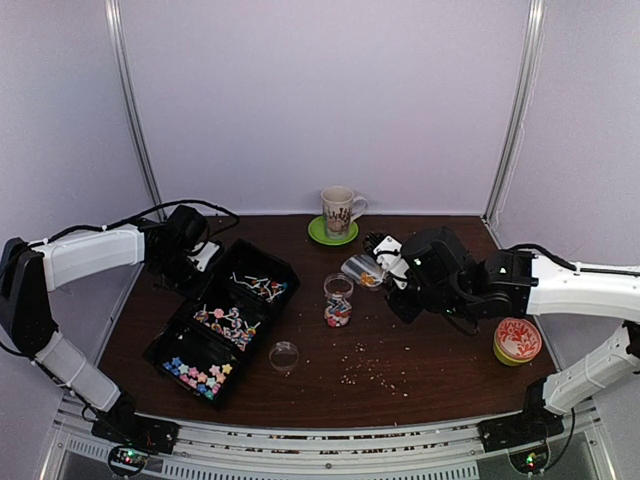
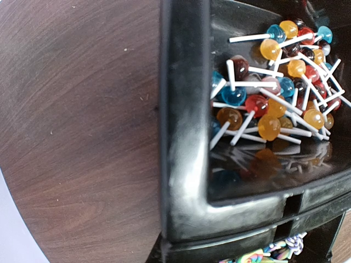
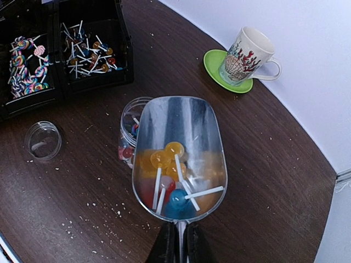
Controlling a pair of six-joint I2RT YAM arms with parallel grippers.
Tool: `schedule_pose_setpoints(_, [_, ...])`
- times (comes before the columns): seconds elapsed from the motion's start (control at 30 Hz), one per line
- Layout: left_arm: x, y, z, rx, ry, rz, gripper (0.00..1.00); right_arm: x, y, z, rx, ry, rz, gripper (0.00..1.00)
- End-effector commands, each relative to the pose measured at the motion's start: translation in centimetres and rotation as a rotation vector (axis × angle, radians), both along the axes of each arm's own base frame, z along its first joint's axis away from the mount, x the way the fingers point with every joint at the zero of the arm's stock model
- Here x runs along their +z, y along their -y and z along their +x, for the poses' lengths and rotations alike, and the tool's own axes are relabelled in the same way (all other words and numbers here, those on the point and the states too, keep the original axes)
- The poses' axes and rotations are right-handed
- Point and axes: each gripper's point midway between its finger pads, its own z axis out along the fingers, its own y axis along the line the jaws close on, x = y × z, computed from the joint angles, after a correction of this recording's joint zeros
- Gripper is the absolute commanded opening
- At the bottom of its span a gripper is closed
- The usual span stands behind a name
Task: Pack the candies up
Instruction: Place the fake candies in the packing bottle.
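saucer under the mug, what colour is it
The saucer is bright green, with the mug standing on it; it shows best in the right wrist view.

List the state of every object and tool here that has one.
right tool, shut on the scoop handle
scoop, loaded with lollipops
jar, open, partly filled
clear lid, off the jar, lying flat
tray, compartments stocked with candies
mug, upright on its saucer
tin, closed
left tool, shut by the tray's long side; grip unclear
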Motion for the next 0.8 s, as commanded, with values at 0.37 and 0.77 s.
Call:
schedule_pose_setpoints(0.37, [3.3, 1.3, 2.2, 0.015, 0.099, -0.085, 0.00, -1.1, -0.8, 0.2, 0.012, -0.093, -0.135, 0.00])
schedule_pose_setpoints(0.77, [3.3, 1.2, 2.2, 0.017, 0.099, -0.082, 0.00, -1.6, -0.7, 0.4, 0.004, -0.130, -0.223, 0.00])
